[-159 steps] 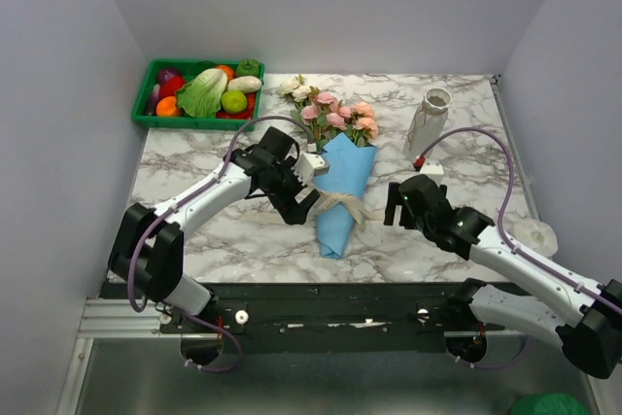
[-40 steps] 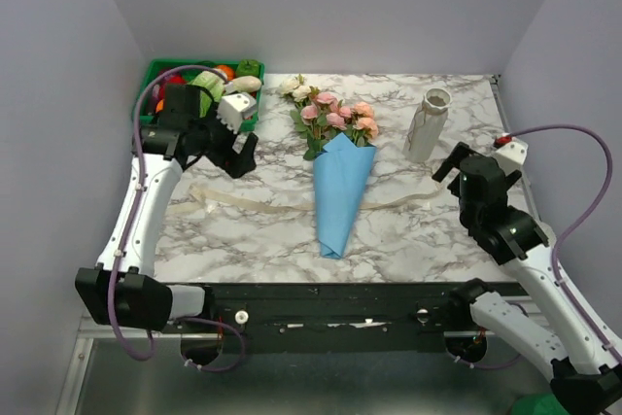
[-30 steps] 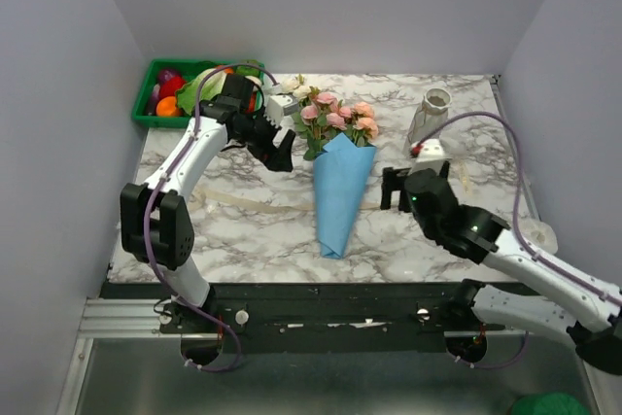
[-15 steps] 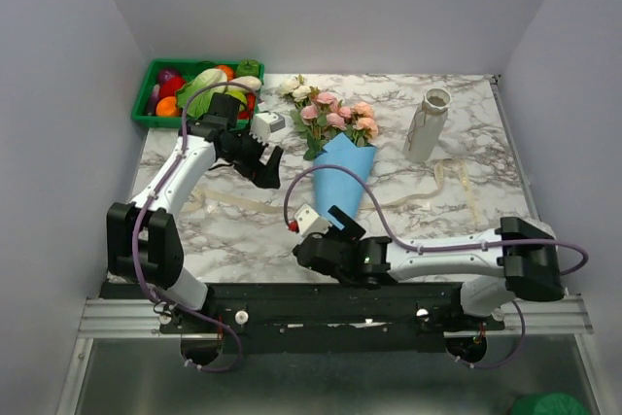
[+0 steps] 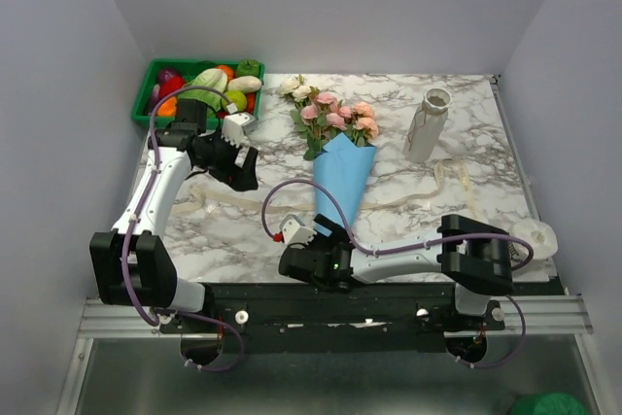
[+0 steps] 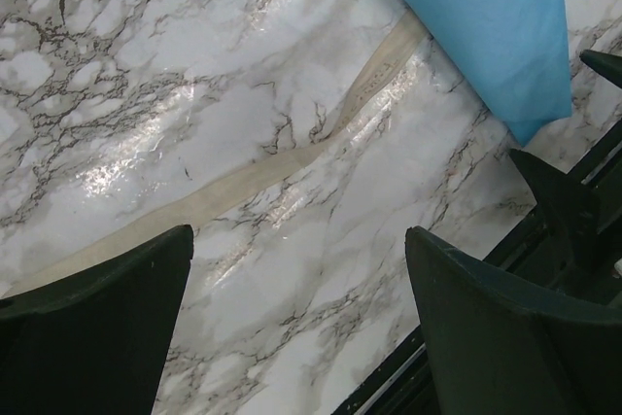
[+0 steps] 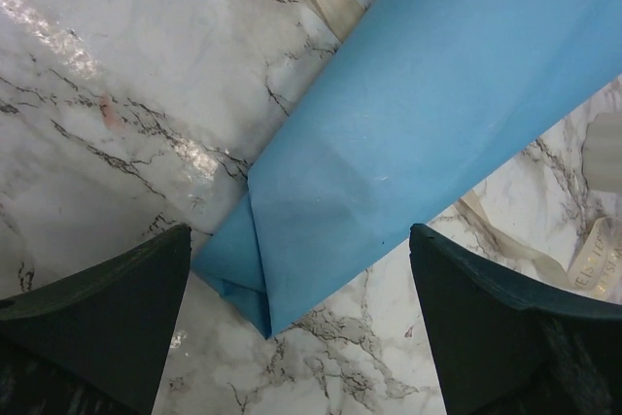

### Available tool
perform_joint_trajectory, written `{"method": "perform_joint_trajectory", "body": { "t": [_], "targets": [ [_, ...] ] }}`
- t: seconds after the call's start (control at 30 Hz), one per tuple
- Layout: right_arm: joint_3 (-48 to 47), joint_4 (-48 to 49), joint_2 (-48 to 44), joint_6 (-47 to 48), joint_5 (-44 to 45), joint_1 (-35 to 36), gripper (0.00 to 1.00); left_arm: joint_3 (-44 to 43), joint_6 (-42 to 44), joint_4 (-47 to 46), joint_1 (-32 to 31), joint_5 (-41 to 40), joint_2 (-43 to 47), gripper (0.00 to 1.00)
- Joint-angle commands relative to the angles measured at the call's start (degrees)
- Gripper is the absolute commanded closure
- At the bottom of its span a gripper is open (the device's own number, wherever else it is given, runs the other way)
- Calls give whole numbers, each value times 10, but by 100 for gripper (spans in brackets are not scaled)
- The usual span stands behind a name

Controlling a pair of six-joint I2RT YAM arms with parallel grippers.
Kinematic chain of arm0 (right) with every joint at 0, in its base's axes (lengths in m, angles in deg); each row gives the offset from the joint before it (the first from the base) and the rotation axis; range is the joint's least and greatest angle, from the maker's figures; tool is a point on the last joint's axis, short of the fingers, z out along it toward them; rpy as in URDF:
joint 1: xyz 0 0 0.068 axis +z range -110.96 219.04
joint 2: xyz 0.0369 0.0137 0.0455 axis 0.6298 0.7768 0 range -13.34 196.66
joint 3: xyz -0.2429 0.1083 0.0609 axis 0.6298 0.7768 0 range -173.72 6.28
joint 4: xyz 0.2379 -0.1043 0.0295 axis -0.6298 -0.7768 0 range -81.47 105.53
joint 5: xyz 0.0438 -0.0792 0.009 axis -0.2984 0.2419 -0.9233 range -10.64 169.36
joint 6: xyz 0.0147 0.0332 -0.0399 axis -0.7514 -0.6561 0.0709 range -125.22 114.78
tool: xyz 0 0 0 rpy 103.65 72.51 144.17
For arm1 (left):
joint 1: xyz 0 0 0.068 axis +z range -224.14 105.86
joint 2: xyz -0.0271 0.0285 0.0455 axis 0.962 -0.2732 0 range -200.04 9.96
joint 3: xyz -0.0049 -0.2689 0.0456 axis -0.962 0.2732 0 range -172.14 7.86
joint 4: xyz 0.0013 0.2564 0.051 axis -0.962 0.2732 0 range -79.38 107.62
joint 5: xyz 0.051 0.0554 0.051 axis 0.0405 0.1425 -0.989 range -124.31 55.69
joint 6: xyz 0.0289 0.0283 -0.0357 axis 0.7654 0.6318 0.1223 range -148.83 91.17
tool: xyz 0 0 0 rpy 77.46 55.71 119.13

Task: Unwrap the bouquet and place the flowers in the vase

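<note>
Glossy marble-look table [image 6: 146, 65], matt blue paper cone [image 7: 437, 123], perhaps fabric beige ribbon [image 6: 374, 83]

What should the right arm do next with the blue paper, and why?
Probably lower the right gripper onto the folded tip of the blue paper cone and close on the loose flap. Its jaws stand open right above that tip, the beige ribbon lies untied on the marble table, and the flowers sit wrapped in the cone.
</note>
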Motion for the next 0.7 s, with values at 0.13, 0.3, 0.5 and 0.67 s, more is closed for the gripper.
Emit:
{"method": "perform_joint_trajectory", "body": {
  "t": [0.13,0.3,0.5,0.67],
  "targets": [
    [-30,-32,45,-40,120,2,0,12,11,10,12,25,16,1],
    [-42,-38,59,-56,163,2,2,30,3,-3,12,23,17,1],
    [-47,-34,61,-68,166,2,13,41,-4,-16,12,17,23,1],
    [-39,-34,66,-78,167,2,18,40,-6,-19,12,18,23,1]
  ]
}}
